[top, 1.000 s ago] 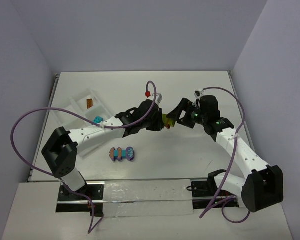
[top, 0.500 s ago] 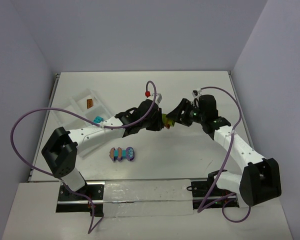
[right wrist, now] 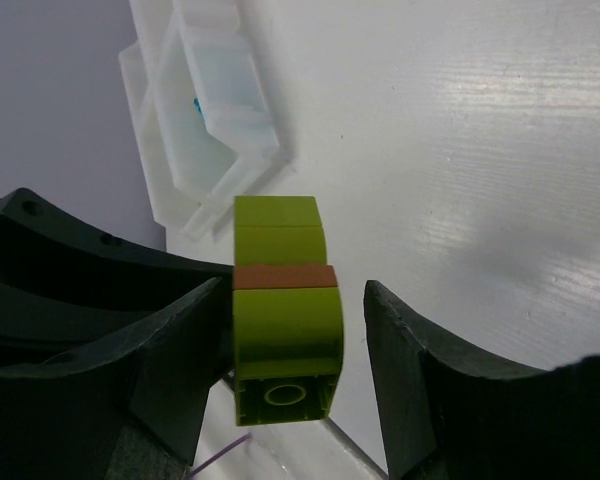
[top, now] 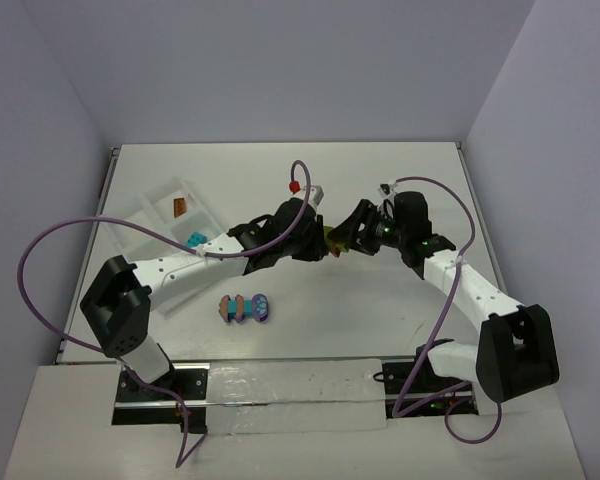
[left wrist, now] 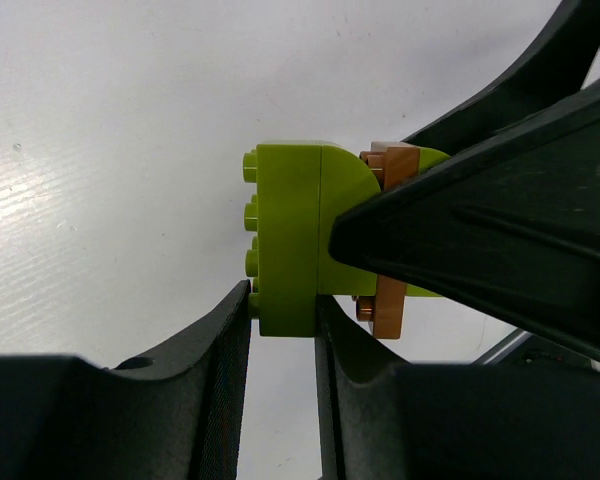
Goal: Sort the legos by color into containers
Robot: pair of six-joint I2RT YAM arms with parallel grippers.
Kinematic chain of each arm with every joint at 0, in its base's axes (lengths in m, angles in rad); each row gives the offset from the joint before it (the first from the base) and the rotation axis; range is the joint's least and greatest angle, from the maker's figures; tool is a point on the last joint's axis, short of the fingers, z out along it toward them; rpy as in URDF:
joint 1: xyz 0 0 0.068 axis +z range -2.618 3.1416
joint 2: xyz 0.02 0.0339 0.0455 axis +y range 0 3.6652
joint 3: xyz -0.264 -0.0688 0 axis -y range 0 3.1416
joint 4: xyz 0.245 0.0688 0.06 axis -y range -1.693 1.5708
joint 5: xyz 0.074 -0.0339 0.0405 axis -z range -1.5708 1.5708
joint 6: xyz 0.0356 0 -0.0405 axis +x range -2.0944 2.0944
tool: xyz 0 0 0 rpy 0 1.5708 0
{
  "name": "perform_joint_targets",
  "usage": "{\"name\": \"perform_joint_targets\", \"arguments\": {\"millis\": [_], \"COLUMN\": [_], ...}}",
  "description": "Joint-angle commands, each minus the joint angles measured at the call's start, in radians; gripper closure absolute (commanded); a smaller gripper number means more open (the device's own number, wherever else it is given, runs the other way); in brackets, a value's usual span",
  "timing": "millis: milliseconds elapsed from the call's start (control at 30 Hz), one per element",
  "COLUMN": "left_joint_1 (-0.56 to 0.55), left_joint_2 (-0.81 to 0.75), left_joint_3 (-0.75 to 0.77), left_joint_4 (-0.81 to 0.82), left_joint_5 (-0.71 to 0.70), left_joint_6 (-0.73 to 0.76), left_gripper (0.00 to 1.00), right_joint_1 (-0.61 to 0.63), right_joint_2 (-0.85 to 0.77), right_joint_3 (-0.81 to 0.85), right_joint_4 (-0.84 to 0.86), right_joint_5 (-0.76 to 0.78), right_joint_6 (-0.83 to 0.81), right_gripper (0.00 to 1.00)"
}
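A small cluster of legos [top: 332, 240], two lime green bricks with an orange-brown plate between them, hangs above the table's middle. My left gripper [top: 320, 246] is shut on its lime end [left wrist: 288, 245], pinched between both fingers [left wrist: 283, 300]. From the other side, my right gripper [top: 344, 238] brackets the far lime brick [right wrist: 285, 330]. Its left finger [right wrist: 195, 330] lies against the brick, and a clear gap separates the right finger [right wrist: 410, 340] from it, so the right gripper [right wrist: 295, 295] is open. The containers are compartments of a white tray [top: 152, 208] at the left.
In the tray lie an orange-brown brick [top: 180, 207] and a turquoise brick [top: 195, 239]. Another multicoloured cluster [top: 245, 308] lies on the table near the left arm. The tray [right wrist: 215, 140] also shows behind the held legos in the right wrist view.
My right gripper has narrowed around the cluster's free end and its arm has edged slightly left. The left gripper has kept its grip and place.
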Motion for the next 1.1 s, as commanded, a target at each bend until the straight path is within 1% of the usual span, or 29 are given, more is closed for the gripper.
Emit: {"name": "perform_joint_targets", "arguments": {"millis": [0,167,267,300,400,433,467,633,867,967,1067], "left_joint_1": [-0.003,-0.003,-0.003,-0.003,-0.003,-0.002,-0.001,-0.002,0.002,0.007,0.024], "left_joint_2": [-0.05,-0.051,-0.053,-0.054,-0.048,-0.043,-0.038,-0.047,-0.058,-0.067,-0.065], "left_joint_3": [0.018,0.022,0.025,0.024,0.027,0.031,0.037,0.033,0.019,-0.007,-0.017], "left_joint_4": [0.048,0.045,0.037,0.035,0.024,0.015,0.003,-0.01,-0.026,-0.014,-0.012], "left_joint_5": [0.006,0.004,-0.002,-0.005,-0.011,-0.012,-0.014,-0.026,-0.08,-0.141,-0.156], "left_joint_6": [0.01,0.015,0.015,0.015,0.014,0.012,0.01,-0.002,-0.01,-0.026,-0.038], "left_gripper": [1.0,1.0,1.0,1.0,1.0,1.0,1.0,1.0,1.0,1.0,1.0], "right_joint_1": [0.003,0.002,0.0,0.001,0.002,0.002,0.002,0.002,0.0,0.0,0.0], "right_joint_2": [0.003,0.01,0.014,0.013,0.012,0.01,0.007,-0.017,-0.058,-0.077,-0.115], "right_joint_3": [-0.02,-0.029,-0.028,-0.028,-0.025,-0.025,-0.027,-0.042,-0.038,0.004,0.027], "right_joint_4": [0.079,0.089,0.106,0.112,0.129,0.132,0.133,0.131,0.064,-0.034,-0.102], "right_joint_5": [-0.021,-0.024,-0.029,-0.033,-0.049,-0.052,-0.054,-0.049,-0.017,-0.013,0.028], "right_joint_6": [0.013,0.016,0.024,0.026,0.034,0.036,0.037,0.024,-0.007,-0.03,-0.053], "right_gripper": [0.39,0.41,0.5,0.55,0.85,0.94,1.0,1.0,1.0,1.0,1.0]}}
